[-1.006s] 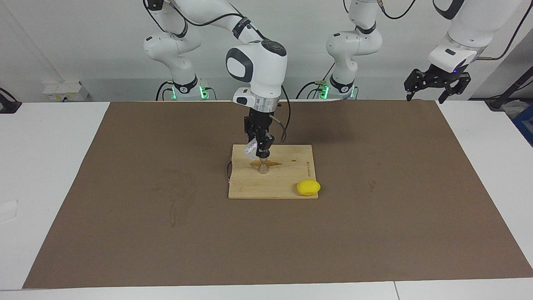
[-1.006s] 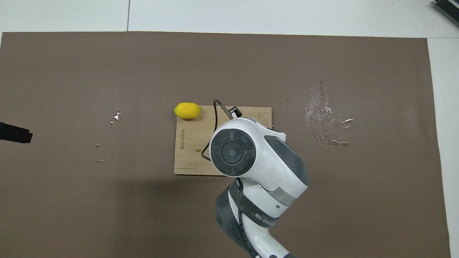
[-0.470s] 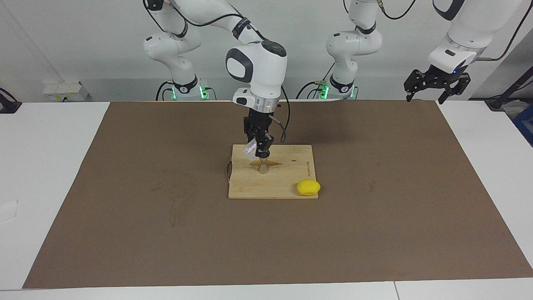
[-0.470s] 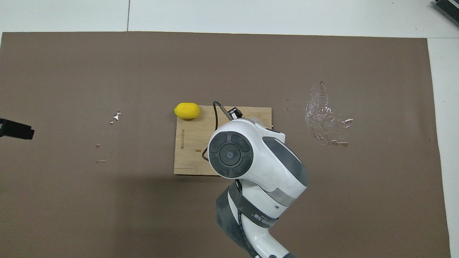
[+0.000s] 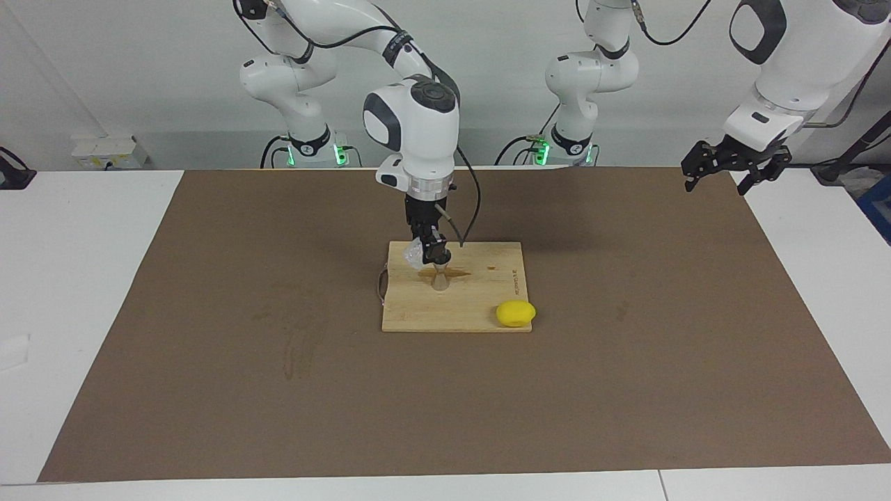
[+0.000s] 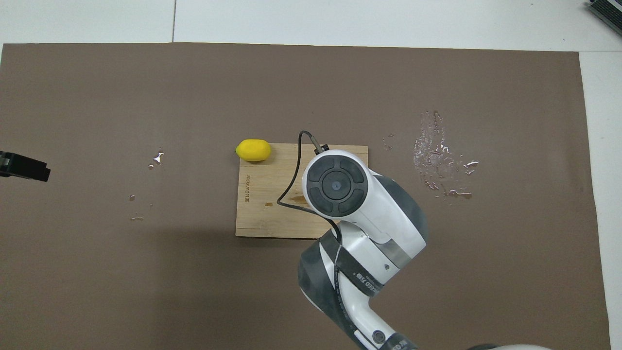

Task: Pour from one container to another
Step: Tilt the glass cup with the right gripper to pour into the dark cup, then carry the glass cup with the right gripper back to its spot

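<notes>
Facing view shows the brown mat covering most of the tabletop, with the wooden cutting board about midway along its length and closer to its robot-side edge than to its opposite edge. Over the board's robot-side edge the right gripper is clamped shut on the clear glass tumbler, which sits tilted just above the steel jigger standing upright on the board amid a damp patch. Compared with a second ago the right arm's wrist has rotated and shifted, so the tumbler looks tipped further; I judge the pour to be under way or close to finishing, with some liquid apparently landing on the wood instead of in the jigger. The left gripper waits with its fingers spread wide above the middle of the mat's side edge at the left arm's end. A lemon rests at the board's corner away from the robots
</notes>
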Controlling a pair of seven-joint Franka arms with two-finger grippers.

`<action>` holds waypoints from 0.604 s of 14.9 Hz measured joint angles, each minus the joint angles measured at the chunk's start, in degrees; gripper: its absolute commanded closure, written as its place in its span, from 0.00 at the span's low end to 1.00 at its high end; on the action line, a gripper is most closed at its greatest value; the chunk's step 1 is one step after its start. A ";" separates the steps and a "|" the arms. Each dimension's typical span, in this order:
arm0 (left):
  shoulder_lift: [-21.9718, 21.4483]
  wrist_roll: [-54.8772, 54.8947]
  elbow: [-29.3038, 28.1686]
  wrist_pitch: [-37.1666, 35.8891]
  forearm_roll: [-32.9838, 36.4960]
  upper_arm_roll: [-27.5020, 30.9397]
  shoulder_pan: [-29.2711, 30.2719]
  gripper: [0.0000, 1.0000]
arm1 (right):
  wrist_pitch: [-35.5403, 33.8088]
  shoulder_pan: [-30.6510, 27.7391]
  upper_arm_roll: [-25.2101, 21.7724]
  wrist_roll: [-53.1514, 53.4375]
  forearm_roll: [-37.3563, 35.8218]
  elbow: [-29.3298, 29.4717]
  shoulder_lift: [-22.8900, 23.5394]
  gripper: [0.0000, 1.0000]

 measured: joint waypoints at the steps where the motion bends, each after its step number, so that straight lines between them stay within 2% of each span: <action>1: 0.30 0.00 0.25 -0.03 0.00 0.00 -0.16 0.00 | -0.01 -0.66 0.01 -0.40 1.64 0.00 0.04 1.00; 5: 0.23 -0.01 0.99 -0.11 0.00 -0.48 -0.73 0.00 | -0.61 -6.13 -0.06 -7.31 11.55 -0.32 0.41 1.00; 9: -0.87 -0.01 1.10 -0.61 0.00 -0.73 -0.81 0.00 | -1.40 -15.65 -0.30 -20.80 23.50 -3.04 0.72 1.00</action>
